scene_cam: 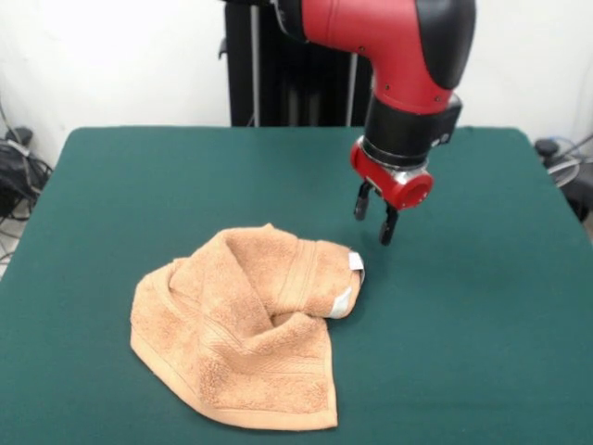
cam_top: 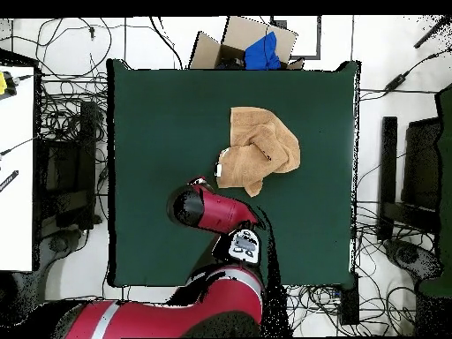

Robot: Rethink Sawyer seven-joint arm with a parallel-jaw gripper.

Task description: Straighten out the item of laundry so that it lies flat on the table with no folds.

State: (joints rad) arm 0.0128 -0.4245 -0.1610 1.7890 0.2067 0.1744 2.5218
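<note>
The item of laundry [scene_cam: 243,329] [cam_top: 260,147] is an orange-tan towel lying crumpled on the dark green table [scene_cam: 482,315] [cam_top: 159,124]. Part of it is rolled over itself, and a white label tag [scene_cam: 355,261] shows at its right end in the front view. My gripper [scene_cam: 374,212] hangs above the table just right of and behind that tagged end. It is apart from the towel, its two dark fingers are spread, and nothing is between them. In the overhead view the red arm [cam_top: 207,210] covers the gripper.
A cardboard box with a blue thing [cam_top: 256,46] sits beyond the table's far edge in the overhead view. Cables and stands [cam_top: 62,168] crowd the floor on both sides. Bare green cloth lies right of the towel in the front view.
</note>
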